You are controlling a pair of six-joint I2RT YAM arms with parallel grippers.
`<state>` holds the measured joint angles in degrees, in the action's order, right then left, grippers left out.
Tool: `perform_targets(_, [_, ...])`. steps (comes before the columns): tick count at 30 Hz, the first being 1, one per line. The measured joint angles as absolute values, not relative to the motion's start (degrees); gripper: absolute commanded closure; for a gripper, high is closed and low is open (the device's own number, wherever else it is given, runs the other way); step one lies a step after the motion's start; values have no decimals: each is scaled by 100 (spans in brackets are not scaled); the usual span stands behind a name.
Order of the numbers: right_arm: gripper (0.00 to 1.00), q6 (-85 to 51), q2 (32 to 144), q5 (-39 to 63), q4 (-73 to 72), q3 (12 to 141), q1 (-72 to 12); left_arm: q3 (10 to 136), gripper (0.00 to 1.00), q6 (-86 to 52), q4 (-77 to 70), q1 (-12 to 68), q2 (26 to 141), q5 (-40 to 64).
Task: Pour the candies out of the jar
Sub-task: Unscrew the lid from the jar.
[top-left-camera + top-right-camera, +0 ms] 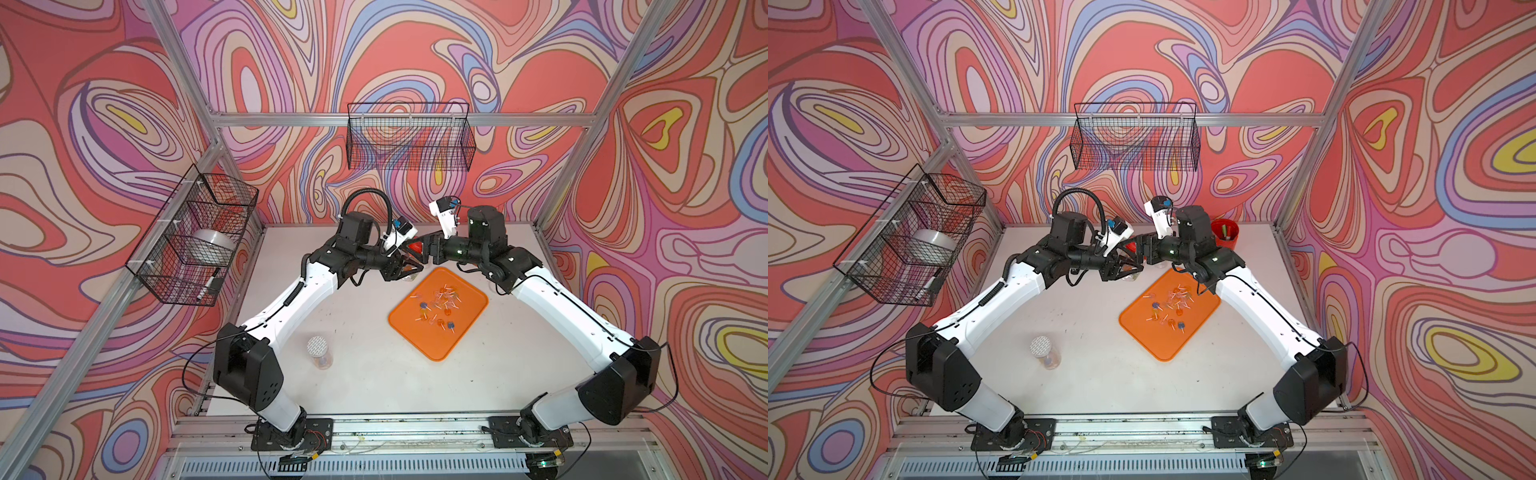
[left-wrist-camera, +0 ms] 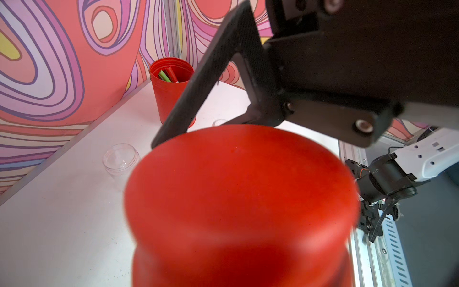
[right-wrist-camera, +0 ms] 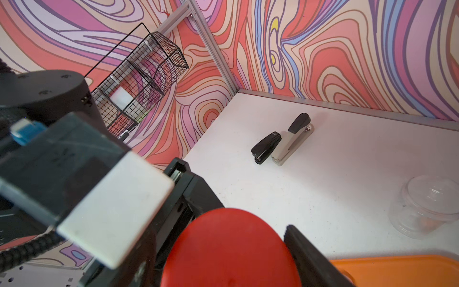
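A red jar (image 2: 238, 198) with a wider red lid (image 3: 231, 248) is held up between the two arms at the back of the table, seen small in both top views (image 1: 415, 248) (image 1: 1130, 246). My left gripper (image 1: 405, 268) is shut on the jar's body; its fingers are hidden behind the jar in the left wrist view. My right gripper (image 1: 422, 253) stands open with its jaws either side of the lid, one finger (image 3: 310, 256) close against the rim. The candies (image 1: 438, 305) (image 1: 1167, 305) lie scattered on an orange tray (image 1: 465, 328).
An open red cup with pens (image 1: 1224, 233) stands at the back right corner. Near it stands an open clear jar (image 2: 121, 159). Two staplers (image 3: 283, 141) lie at the back left. A clear jar with a white lid (image 1: 320, 351) stands front left. Wire baskets (image 1: 409, 137) (image 1: 195, 237) hang on the walls.
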<state>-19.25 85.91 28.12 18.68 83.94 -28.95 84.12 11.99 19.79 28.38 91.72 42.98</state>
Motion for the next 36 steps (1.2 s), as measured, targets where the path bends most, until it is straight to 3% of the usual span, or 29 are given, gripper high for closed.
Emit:
perform_targets(7, [47, -2014, 8604, 2812, 1850, 8372, -2860, 8412, 100, 1240, 1984, 2845, 9172, 4296])
perform_targets(11, [52, -1743, 8604, 2976, 1907, 8381, -2838, 8412, 100, 1378, 2018, 2840, 9172, 4351])
perform_targets(15, [60, -1144, 8597, 3752, 2018, 8383, -2689, 8412, 100, 1557, 2167, 2764, 9172, 4862])
perform_targets(23, [62, -449, 8490, 4882, 2064, 8361, -2480, 8412, 100, 1577, 2279, 2687, 9170, 5850])
perform_targets(36, [65, -1518, 8709, 5170, 1542, 8348, -2263, 8385, 100, 1479, 2226, 2650, 9170, 5542])
